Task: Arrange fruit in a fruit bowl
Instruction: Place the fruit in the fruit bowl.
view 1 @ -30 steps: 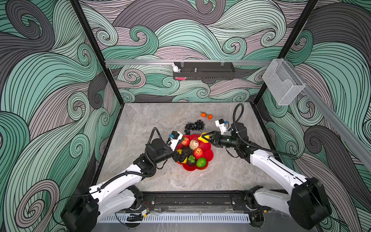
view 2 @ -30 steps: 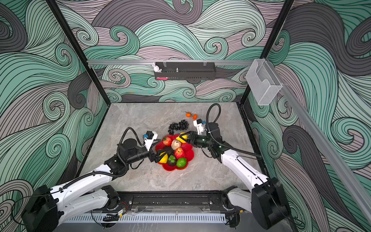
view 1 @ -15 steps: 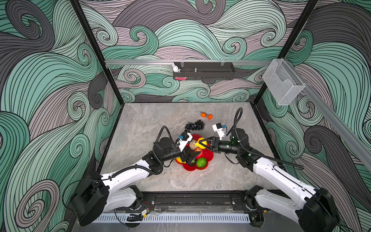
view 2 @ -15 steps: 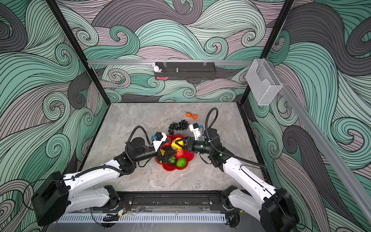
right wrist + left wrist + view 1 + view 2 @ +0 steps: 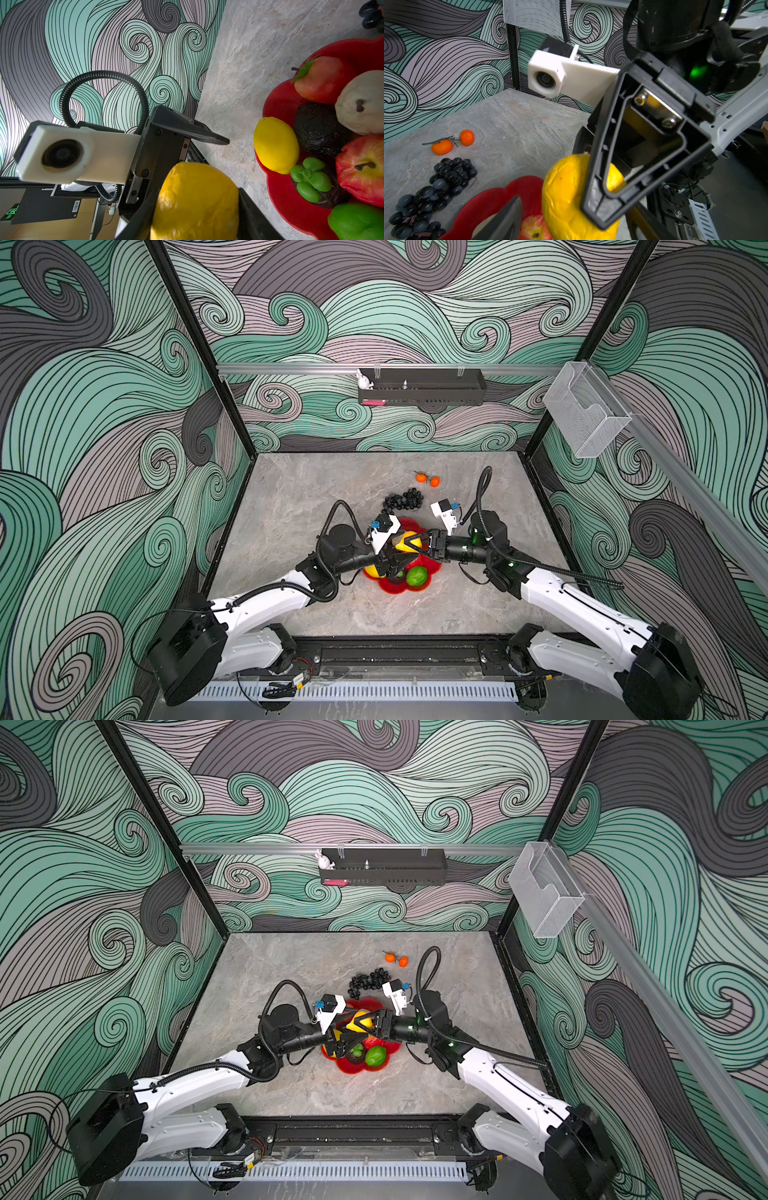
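The red fruit bowl point(image 5: 395, 590) point(image 5: 353, 1070) sits mid-table. It holds a lemon point(image 5: 275, 145), an avocado point(image 5: 320, 128), a pear point(image 5: 361, 104), two apples point(image 5: 363, 168), a mangosteen point(image 5: 309, 178) and a lime point(image 5: 417, 576). Above the bowl my right gripper point(image 5: 409, 542) point(image 5: 195, 207) is shut on a second yellow lemon point(image 5: 358, 1022) point(image 5: 566, 197). My left gripper point(image 5: 400, 556) faces it, open. One of its fingers point(image 5: 508, 220) stands apart from that lemon; the other is on the lemon's other side. A grape bunch point(image 5: 403, 502) and two tangerines point(image 5: 428, 479) lie on the table behind the bowl.
The two arms meet nose to nose over the bowl, wrist cameras close together. A black rack point(image 5: 419, 387) hangs on the back wall and a silvery wire-mesh holder point(image 5: 582, 414) on the right wall. The grey stone tabletop point(image 5: 311, 497) is walled on three sides.
The right gripper carried the lemon from the bowl's far right edge to over its middle. The left gripper moved up and right to meet it, and its jaws narrowed a little.
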`<state>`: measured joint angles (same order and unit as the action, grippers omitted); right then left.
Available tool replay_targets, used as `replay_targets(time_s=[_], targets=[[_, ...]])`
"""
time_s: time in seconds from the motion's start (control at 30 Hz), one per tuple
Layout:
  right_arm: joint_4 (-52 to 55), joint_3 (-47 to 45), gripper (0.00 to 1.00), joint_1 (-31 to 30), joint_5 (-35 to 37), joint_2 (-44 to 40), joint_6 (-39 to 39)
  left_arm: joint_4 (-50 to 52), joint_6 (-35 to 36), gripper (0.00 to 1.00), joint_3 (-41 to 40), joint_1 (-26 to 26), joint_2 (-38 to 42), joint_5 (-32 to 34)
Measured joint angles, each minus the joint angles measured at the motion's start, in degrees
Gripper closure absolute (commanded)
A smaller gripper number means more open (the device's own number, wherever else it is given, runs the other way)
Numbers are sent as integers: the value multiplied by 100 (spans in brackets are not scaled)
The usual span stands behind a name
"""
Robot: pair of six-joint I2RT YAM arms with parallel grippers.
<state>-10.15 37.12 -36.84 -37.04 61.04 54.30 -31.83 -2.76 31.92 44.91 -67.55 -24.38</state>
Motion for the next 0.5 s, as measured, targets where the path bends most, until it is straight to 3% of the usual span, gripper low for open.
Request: replay_targets(time_s=[0.2,0.5], targets=[[-33,-9,45,-101,101,37,2,-4,28,46,0,13,-94,-63],[-20,-31,39,-136,225,39,-61,90,48,53,0,17,-90,-22]])
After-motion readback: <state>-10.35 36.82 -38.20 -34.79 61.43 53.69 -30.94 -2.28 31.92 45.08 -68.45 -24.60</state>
